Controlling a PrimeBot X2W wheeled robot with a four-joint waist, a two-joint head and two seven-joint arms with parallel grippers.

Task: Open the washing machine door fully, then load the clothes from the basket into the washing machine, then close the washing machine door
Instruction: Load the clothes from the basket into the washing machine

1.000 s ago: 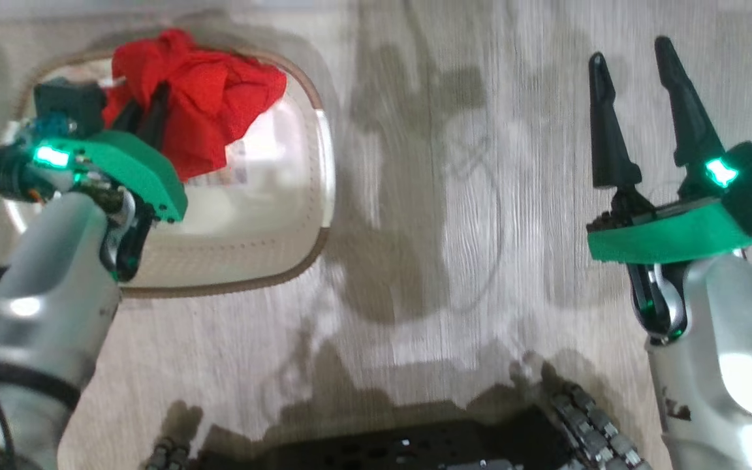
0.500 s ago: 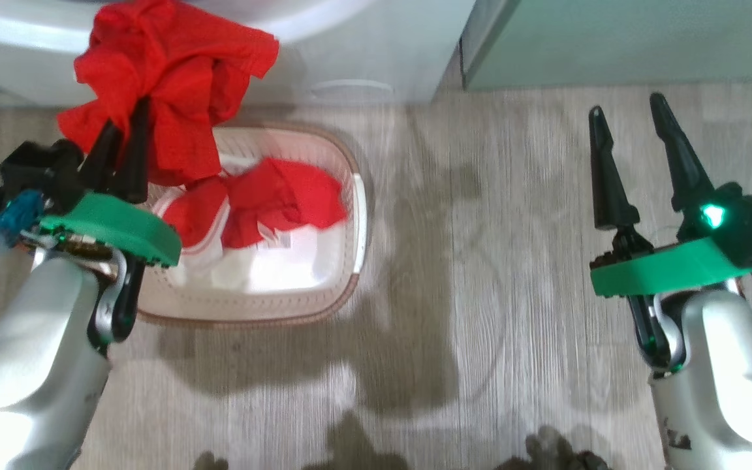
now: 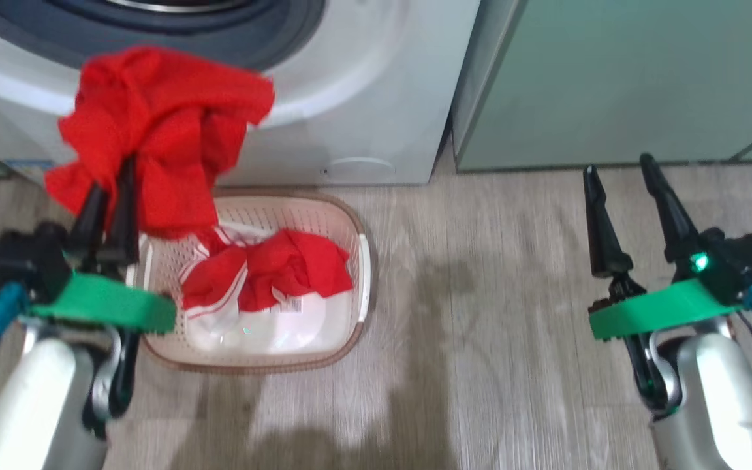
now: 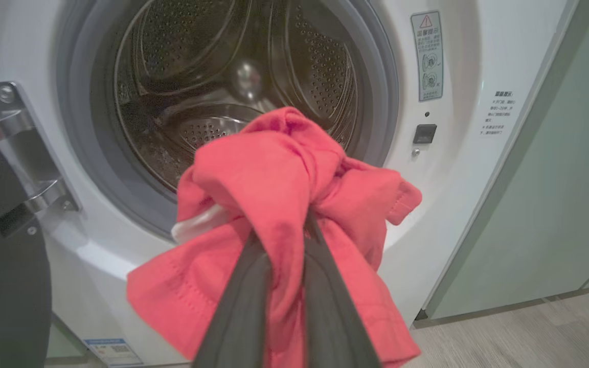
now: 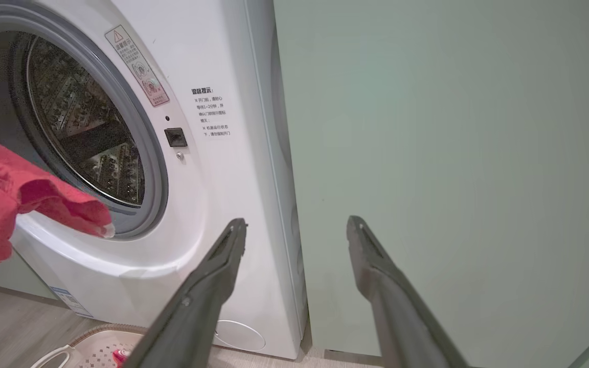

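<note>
Two grippers: the left gripper (image 3: 111, 177) is low on the left of the head view, the right gripper (image 3: 617, 166) low on the right.
Left gripper state: nearly closed, its two dark fingers (image 4: 243, 306) pinched onto a bunched red garment (image 3: 167, 124).
Held garment: hangs off the fingertips in folds, lifted clear of the basket (image 3: 350, 225) and in front of the lower rim of the washing machine (image 3: 363, 98) opening.
Right gripper state: jaws spread wide, nothing between them and touching nothing; it points at the seam between the washer and the pale green cabinet (image 5: 453, 153).
Remaining clothes (image 3: 271, 267): a red and white heap lying in the basket.
Basket position: on the wood-look floor (image 3: 493, 326), just in front of the washer's base.
Drum (image 4: 212, 102): steel, looks bare inside the grey gasket (image 4: 376, 102).
Washing machine door (image 4: 3, 266): swung out on its hinge at the left of the left wrist view; how far it is open is hard to judge from this edge-on glimpse.
</note>
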